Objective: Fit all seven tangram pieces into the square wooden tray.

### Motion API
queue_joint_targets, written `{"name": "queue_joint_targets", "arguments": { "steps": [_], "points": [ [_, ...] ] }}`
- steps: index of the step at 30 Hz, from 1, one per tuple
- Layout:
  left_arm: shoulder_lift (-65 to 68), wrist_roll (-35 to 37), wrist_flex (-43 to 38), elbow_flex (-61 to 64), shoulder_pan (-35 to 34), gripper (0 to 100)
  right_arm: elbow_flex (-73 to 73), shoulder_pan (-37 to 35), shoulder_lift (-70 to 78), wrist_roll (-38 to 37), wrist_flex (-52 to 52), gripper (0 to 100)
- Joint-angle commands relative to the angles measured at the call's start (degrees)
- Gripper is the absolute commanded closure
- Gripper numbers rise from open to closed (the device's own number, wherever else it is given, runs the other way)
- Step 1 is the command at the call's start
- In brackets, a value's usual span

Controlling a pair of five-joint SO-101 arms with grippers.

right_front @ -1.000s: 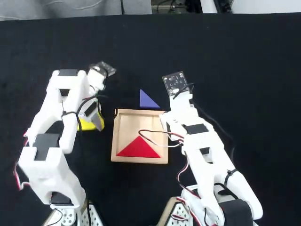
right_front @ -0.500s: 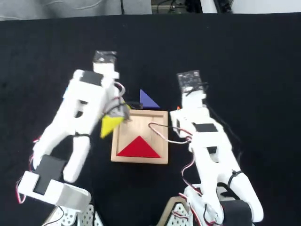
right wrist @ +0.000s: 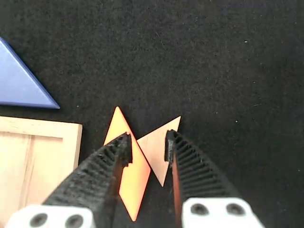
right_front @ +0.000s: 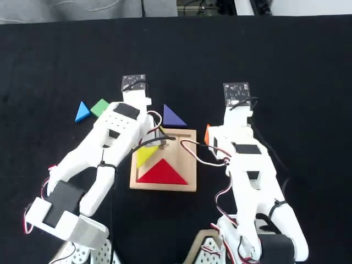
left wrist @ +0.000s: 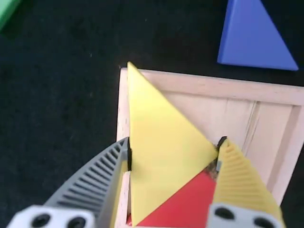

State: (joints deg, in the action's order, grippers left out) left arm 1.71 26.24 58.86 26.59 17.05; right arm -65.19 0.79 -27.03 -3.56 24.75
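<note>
1 pc gripped: yellow triangle [left wrist: 161, 142] over tray [left wrist: 266, 90]; orange piece [right wrist: 133, 180] loose on the table.

left arm [right_front: 104, 151], right arm [right_front: 250, 170]: white boxy shells, black servo blocks | cables [right_front: 219, 197]: red, white, black | wrist boards [right_front: 133, 82]: dark squares | left gripper [left wrist: 173, 149]: one grey ribbed finger [left wrist: 95, 180], one yellow [left wrist: 237, 175] | right gripper [right wrist: 147, 137]: black ribbed fingers [right wrist: 102, 171], white screw-holed bases

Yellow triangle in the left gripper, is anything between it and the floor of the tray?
Partly. The yellow triangle, held by the left gripper, has one corner over the tray's rim, and its opposite end overlaps the red triangle lying in the tray. The remaining floor is bare.
</note>
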Motion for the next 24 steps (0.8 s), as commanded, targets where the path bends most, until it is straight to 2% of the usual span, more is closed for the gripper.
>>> {"name": "queue_joint_targets", "arguments": {
  "steps": [1,15,20,24],
  "points": [
    [-0.35,0.35,-0.88,0.13,0.84,80,2.86,0.62,-2.51,0.44,-1.14,87.1],
    [-0.35,0.18,-0.97,3.03,1.01,79,2.77,0.53,-2.51,0.44,-1.14,87.1],
    [-0.35,0.18,-0.79,3.12,1.01,68,2.77,0.53,-2.51,0.44,-1.14,87.1],
    [-0.35,0.18,-0.79,3.12,1.01,66,2.77,0.53,-2.51,0.44,-1.14,87.1]
  ]
}}
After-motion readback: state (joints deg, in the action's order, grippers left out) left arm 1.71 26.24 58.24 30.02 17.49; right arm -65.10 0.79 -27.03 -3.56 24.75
